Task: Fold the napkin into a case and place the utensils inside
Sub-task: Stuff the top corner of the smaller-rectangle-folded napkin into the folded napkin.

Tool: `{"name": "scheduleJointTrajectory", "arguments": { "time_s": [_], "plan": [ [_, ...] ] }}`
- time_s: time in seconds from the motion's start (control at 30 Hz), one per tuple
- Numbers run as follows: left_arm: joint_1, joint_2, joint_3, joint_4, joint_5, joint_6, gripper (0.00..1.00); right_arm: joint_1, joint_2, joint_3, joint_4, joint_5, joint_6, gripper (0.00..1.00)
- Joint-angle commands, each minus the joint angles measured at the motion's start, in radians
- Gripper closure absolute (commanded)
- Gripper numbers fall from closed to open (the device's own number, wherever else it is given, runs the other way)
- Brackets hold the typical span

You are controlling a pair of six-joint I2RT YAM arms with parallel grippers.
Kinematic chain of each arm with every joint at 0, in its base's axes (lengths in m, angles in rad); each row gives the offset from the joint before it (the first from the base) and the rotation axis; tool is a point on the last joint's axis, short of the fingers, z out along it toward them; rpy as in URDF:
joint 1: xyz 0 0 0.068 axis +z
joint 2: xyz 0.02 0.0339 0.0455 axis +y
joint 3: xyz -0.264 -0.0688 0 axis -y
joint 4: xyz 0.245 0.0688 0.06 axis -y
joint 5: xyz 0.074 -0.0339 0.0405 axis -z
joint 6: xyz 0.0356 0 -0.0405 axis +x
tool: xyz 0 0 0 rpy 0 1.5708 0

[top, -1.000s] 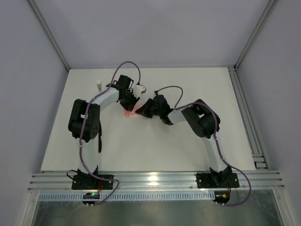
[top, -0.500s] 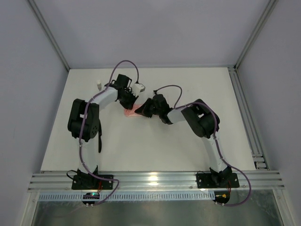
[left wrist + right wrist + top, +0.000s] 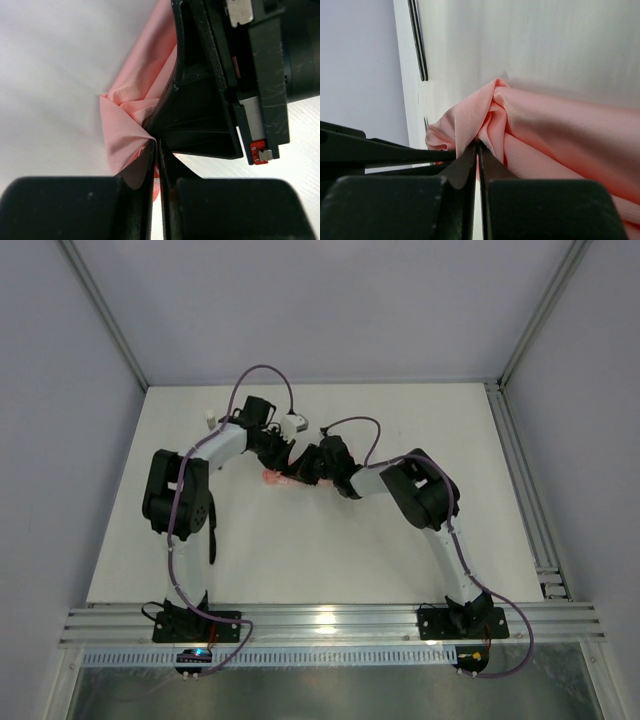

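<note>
The salmon-pink napkin [image 3: 272, 478] is bunched up at the middle of the table, mostly hidden under the two wrists in the top view. My left gripper [image 3: 156, 146] is shut on a crumpled fold of the napkin [image 3: 131, 112]. My right gripper [image 3: 479, 145] meets it from the other side and is shut on a gathered fold of the napkin [image 3: 555, 135]. From above, the left gripper [image 3: 284, 456] and the right gripper [image 3: 303, 470] nearly touch. Two thin dark utensils [image 3: 418, 45] lie on the table beyond the cloth. No folded case shows.
A small white object [image 3: 210, 421] stands near the table's back left. The right gripper's black body [image 3: 225, 75] fills the upper right of the left wrist view. Metal rails [image 3: 320, 623] run along the near edge, and grey walls enclose the table.
My left gripper has closed on the napkin fold. Both grippers have shifted slightly, staying close together.
</note>
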Motion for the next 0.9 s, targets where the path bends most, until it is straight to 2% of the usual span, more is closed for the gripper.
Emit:
{"name": "scheduleJointTrajectory", "arguments": {
  "time_s": [0.0, 0.07, 0.2, 0.4, 0.6, 0.67, 0.77, 0.87],
  "plan": [
    [-0.005, -0.04, 0.007, 0.008, 0.086, 0.004, 0.95, 0.014, 0.035, 0.047, 0.032, 0.031, 0.052, 0.96],
    [-0.005, -0.037, 0.002, -0.006, 0.079, 0.001, 0.96, 0.011, 0.029, 0.018, 0.076, 0.065, 0.089, 0.96],
    [0.005, -0.048, -0.026, -0.036, 0.091, 0.0, 0.96, 0.004, -0.013, 0.012, 0.01, 0.161, 0.081, 0.96],
    [0.015, -0.013, -0.058, -0.067, 0.01, 0.011, 0.94, 0.009, -0.014, 0.027, -0.018, 0.145, 0.09, 0.96],
    [0.028, 0.067, 0.028, -0.131, -0.049, 0.006, 0.94, 0.006, -0.039, 0.022, -0.013, 0.148, 0.058, 0.96],
    [0.028, 0.095, 0.066, -0.147, -0.075, 0.004, 0.94, 0.004, -0.033, 0.044, -0.014, 0.102, 0.025, 0.91],
    [0.028, 0.129, 0.083, -0.176, -0.082, 0.011, 0.94, 0.004, -0.08, 0.041, -0.063, 0.099, -0.035, 0.77],
    [0.028, 0.136, 0.082, -0.182, -0.079, 0.015, 0.94, -0.006, -0.16, -0.002, -0.097, 0.088, -0.111, 0.73]
  ]
}}
